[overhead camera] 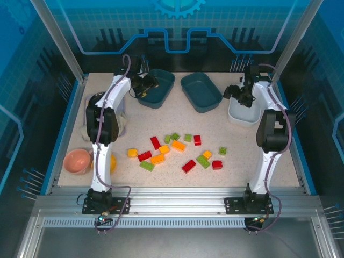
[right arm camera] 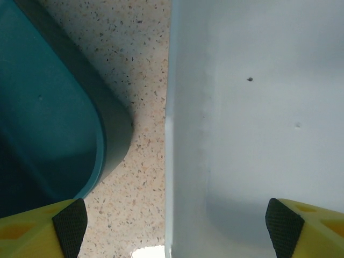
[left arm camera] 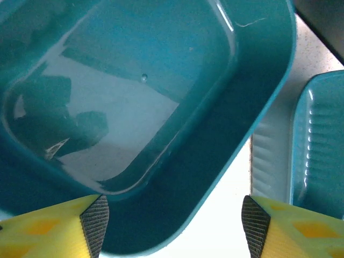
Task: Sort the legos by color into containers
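A speckled beige tabletop (overhead camera: pixel 242 161) carries three shallow bins along its far side: a dark teal bin (overhead camera: pixel 201 92) at the centre, a second teal bin (overhead camera: pixel 163 86) just to its left and a white bin (overhead camera: pixel 243 115) to its right. Red, orange-yellow and green legos (overhead camera: pixel 178 145) lie scattered loose in front of the centre bin. Well to its front left, a pink bowl (overhead camera: pixel 77 160) and a yellow bowl (overhead camera: pixel 112 162) sit side by side.
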`<move>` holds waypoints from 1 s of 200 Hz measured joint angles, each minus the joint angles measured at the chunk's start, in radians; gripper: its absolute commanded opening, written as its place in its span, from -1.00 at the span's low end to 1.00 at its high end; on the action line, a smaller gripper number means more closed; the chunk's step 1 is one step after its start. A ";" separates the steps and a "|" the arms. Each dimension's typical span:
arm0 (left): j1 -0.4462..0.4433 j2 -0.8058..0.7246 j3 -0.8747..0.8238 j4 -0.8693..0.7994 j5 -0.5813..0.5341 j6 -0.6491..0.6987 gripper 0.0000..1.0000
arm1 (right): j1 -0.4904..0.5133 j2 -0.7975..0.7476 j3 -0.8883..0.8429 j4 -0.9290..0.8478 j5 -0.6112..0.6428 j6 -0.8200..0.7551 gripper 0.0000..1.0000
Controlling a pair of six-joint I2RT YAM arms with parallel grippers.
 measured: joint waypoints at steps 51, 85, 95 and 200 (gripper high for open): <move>0.001 0.100 0.058 0.000 0.087 -0.037 0.27 | 0.000 0.151 0.168 -0.026 -0.108 -0.019 0.69; -0.001 0.113 0.058 0.001 0.144 -0.062 0.10 | 0.010 0.270 0.350 -0.095 -0.122 -0.019 0.56; -0.002 0.113 0.058 0.003 0.161 -0.068 0.05 | 0.018 0.301 0.394 -0.115 -0.119 -0.020 0.53; -0.064 0.093 -0.100 0.143 0.299 -0.155 -0.17 | 0.118 0.388 0.515 -0.248 -0.011 -0.031 -0.19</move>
